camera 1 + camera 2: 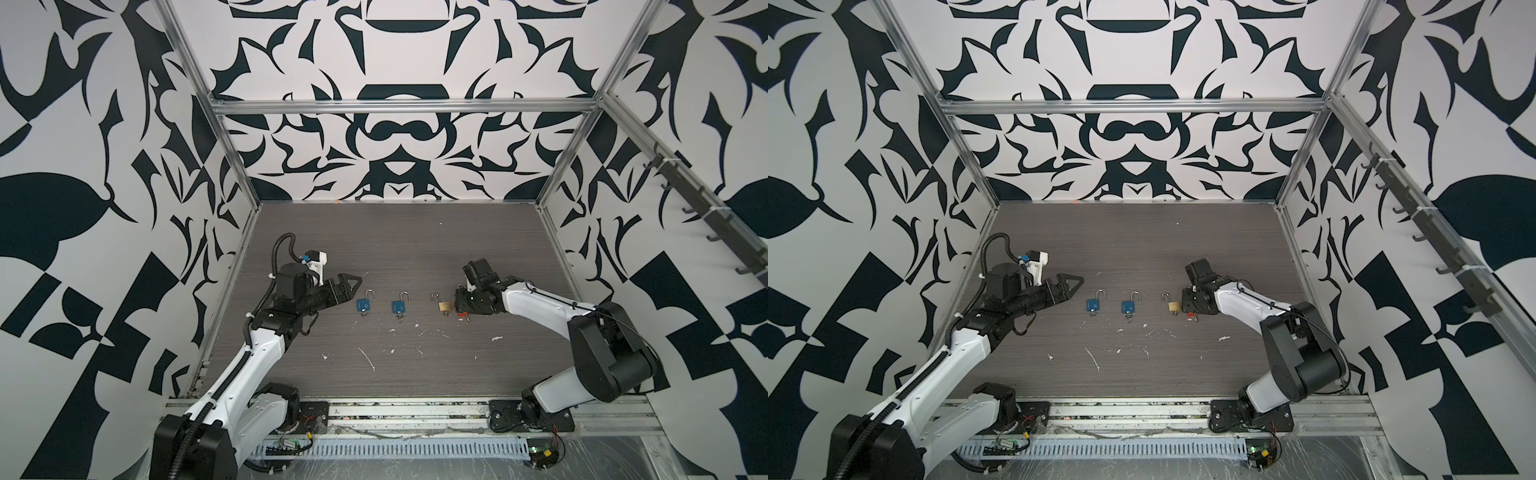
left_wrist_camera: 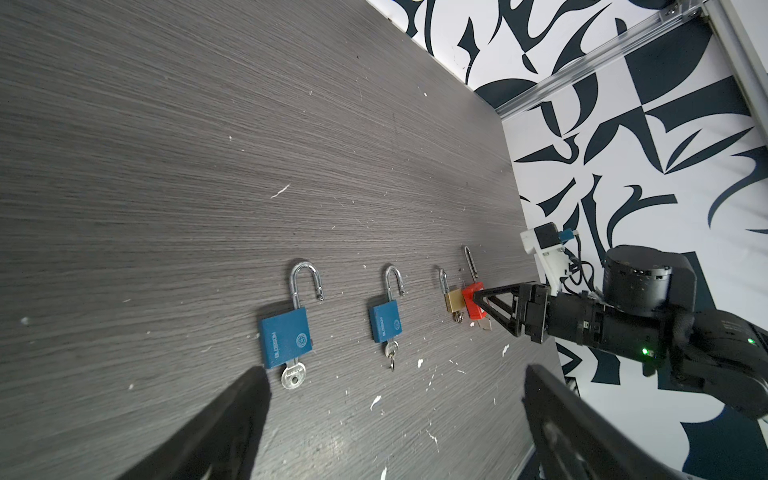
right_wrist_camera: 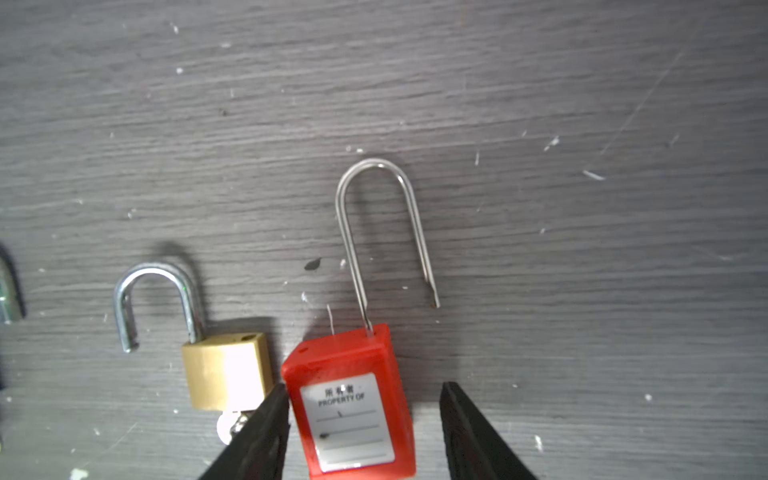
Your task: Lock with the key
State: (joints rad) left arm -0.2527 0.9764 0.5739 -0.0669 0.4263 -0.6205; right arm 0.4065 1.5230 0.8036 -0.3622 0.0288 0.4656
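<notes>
The step in hand looks like the grasp of the red padlock (image 3: 353, 415). The right end effector (image 3: 365, 388) sits low over the counter (image 3: 582, 104) with the padlock's body between its fingers (image 3: 257, 436). The jaws stand partly open. 1 finger touches or nearly touches a side of the red body and the other stands clear of the opposite side, so nothing is gripped yet. The left end effector (image 1: 351, 289) hangs well apart from it, jaws wide and empty, just short of the nearer of 2 blue padlocks (image 2: 286, 340).

The next move, I judge, calls for squeezing squarely onto the body's 2 flat sides. It must not shove the body into the brass padlock (image 3: 226, 370), which lies just outside the touching finger. After that the shackle has to be seated and the key turned, probably work for the free end effector.

The red padlock lies flat, its white "PROPERTY OF" label up. Its shackle (image 3: 374, 162) is long, thin steel and open: 1 leg runs into the body, while the free tip ends short of the body and off to the side, not over its hole. A small silvery piece at the end of the body nearer the right end effector's wrist is likely the key (image 2: 484, 325). It shows in the left wrist view and the top external views. All 4 padlocks lie in 1 row, shackles open.
</notes>
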